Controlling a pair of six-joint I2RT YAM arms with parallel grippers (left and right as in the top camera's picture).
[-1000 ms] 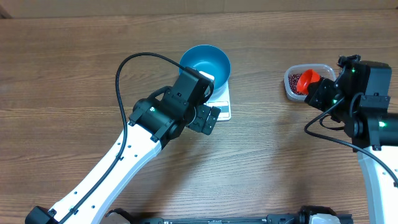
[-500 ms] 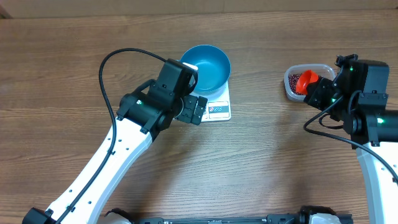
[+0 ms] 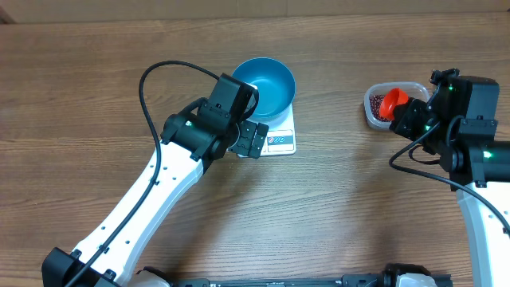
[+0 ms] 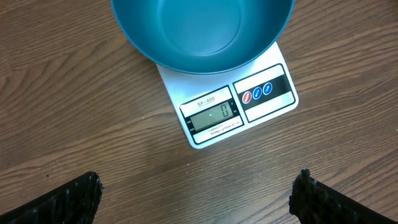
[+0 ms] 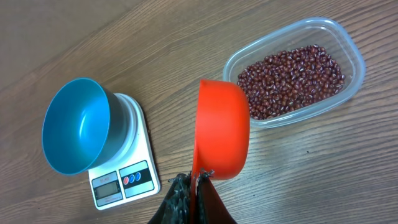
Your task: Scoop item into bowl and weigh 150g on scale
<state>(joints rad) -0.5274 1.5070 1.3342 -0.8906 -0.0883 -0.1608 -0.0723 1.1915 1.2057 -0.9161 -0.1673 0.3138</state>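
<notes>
The blue bowl point(image 3: 264, 86) point(image 4: 202, 31) point(image 5: 76, 127) sits empty on the white scale point(image 3: 279, 137) point(image 4: 233, 109) point(image 5: 121, 174), whose display shows 0. My left gripper point(image 3: 253, 140) point(image 4: 198, 198) hovers just in front of the scale's display edge, open wide, with only bare wood between its fingers. Red-brown beans, the item point(image 3: 376, 104) point(image 5: 292, 81), fill a clear plastic tub point(image 3: 423, 89) point(image 5: 348, 43) at the right. My right gripper point(image 3: 403, 118) point(image 5: 194, 186) is shut on the handle of an orange scoop point(image 3: 393, 102) point(image 5: 221, 127), held on edge above the tub's near rim.
The left arm's black cable point(image 3: 171, 76) loops above the table left of the bowl. The right arm's body point(image 3: 474, 135) stands just right of the tub. Wooden tabletop point(image 3: 358, 199) stretches between scale and tub.
My left gripper has drawn back leftward from over the scale, so the display panel now shows, then shifted slightly right. The right arm and scoop have stayed still.
</notes>
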